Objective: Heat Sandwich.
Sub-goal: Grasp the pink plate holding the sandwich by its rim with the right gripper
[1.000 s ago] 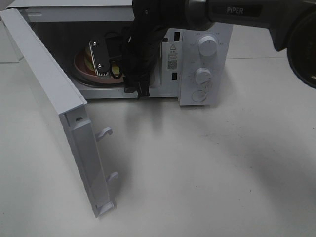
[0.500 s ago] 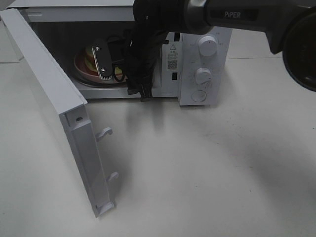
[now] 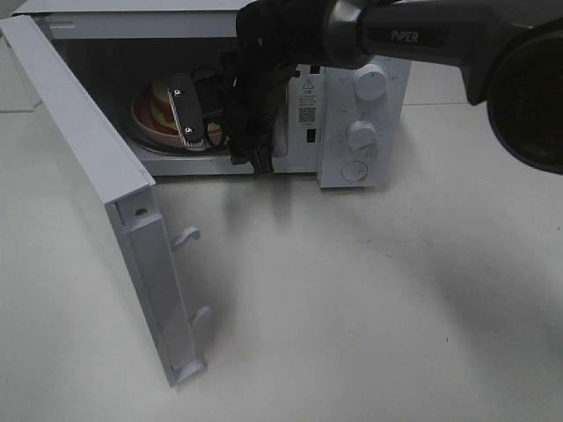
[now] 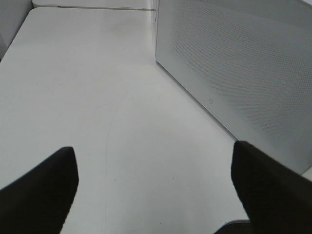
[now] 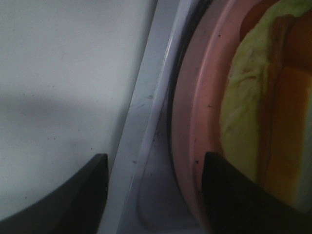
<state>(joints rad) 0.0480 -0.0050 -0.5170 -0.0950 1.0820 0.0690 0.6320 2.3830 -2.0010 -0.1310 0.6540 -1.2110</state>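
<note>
The sandwich (image 5: 248, 112) lies on its pink plate (image 5: 192, 122) inside the microwave (image 3: 378, 53), at eleven o'clock on the surface (image 3: 352, 290). My right jaws stand released at the plate's rim; my left jaws are released, empty. Left, I judge: withdraw, shut the door (image 3: 88, 167), set the dial (image 3: 361, 134).

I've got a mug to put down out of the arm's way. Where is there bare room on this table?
The table is bare in front of the microwave, from the open door across toward the right arm's side. Bare too under the left gripper. Crowded: the oven's cavity, where the right gripper hangs over the pink plate and sandwich.
</note>
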